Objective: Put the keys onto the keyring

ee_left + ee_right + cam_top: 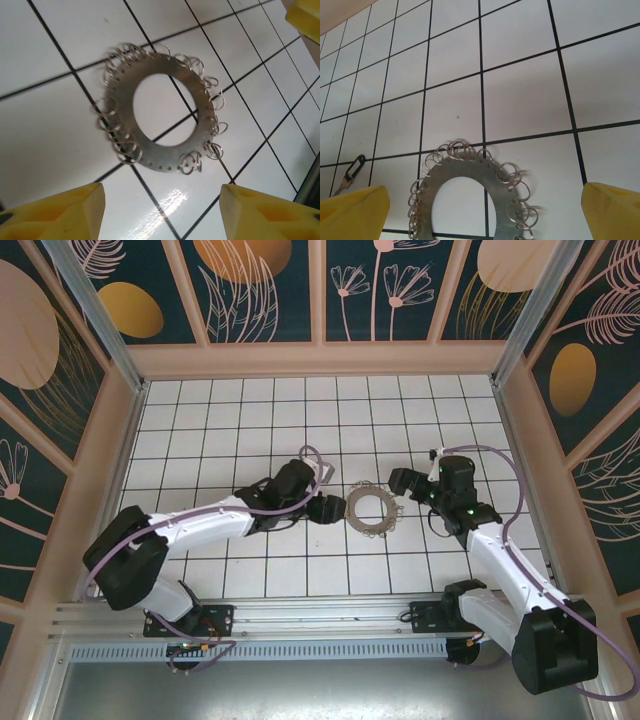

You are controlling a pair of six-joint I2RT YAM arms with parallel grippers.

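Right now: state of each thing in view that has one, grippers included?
keyring: lying flat on the tiles, not gripped, small wire loops around its rim, no key seen on it.
key: lying on the tiles, apart from the keyring, not held.
left gripper: open, empty, keyring just ahead of it.
right gripper: open, empty, over the keyring's edge.
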